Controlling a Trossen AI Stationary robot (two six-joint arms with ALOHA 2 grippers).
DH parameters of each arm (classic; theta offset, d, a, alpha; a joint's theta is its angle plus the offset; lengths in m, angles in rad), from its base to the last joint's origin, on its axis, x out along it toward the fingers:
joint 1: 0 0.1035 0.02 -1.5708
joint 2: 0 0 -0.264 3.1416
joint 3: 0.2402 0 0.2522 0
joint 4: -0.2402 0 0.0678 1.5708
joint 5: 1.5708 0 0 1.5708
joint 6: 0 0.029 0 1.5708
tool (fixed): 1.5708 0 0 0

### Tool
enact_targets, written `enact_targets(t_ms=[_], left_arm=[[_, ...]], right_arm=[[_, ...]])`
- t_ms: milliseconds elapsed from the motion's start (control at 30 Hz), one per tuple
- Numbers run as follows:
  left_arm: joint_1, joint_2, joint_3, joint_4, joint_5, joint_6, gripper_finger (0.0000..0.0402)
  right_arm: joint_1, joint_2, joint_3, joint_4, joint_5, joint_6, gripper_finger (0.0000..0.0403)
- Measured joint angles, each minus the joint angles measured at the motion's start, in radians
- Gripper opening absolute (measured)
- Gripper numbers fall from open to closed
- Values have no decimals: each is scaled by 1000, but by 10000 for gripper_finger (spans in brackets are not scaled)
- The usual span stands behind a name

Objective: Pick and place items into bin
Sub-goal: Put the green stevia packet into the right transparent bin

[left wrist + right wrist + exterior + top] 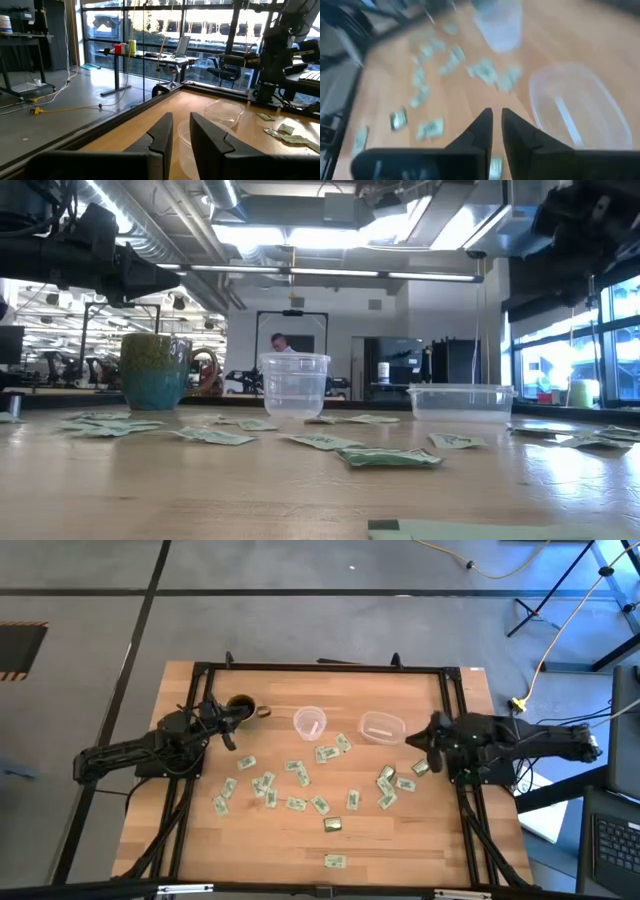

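Note:
Many small green-and-white packets [296, 804] lie flat and scattered on the wooden table [400, 830]. One darker olive-gold packet [333, 825] lies toward the near edge and also shows in the low view [390, 457]. A shallow clear bin [382, 727] stands right of a clear cup [310, 722]. My left gripper [227, 732] hovers at the far left beside a green mug [240, 706], with its fingers [165, 135] nearly together and empty. My right gripper [416, 742] hovers just right of the bin [580, 107], with its fingers [482, 127] close together and empty.
The green mug [155, 370] and the clear cup [295, 385] stand upright at the far side. A dark frame rail [320, 668] runs around the table. One packet [335, 861] lies alone near the front edge. A person shows far back in the room [281, 343].

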Motion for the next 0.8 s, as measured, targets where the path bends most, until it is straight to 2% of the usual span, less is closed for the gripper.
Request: enact_targets(t_ms=[133, 267, 400, 567, 800], left_arm=[[0, 0, 0, 0, 0, 0, 59], [0, 0, 0, 0, 0, 0, 59], [0, 0, 0, 0, 0, 0, 59], [0, 0, 0, 0, 0, 0, 59], [0, 0, 0, 0, 0, 0, 59]], right_arm=[[0, 139, 115, -225, -2, 133, 32], [0, 231, 188, -334, -15, 266, 31], [0, 300, 197, -361, -19, 347, 31], [0, 377, 197, -362, -29, 304, 31], [0, 407, 197, -328, -40, 299, 38]])
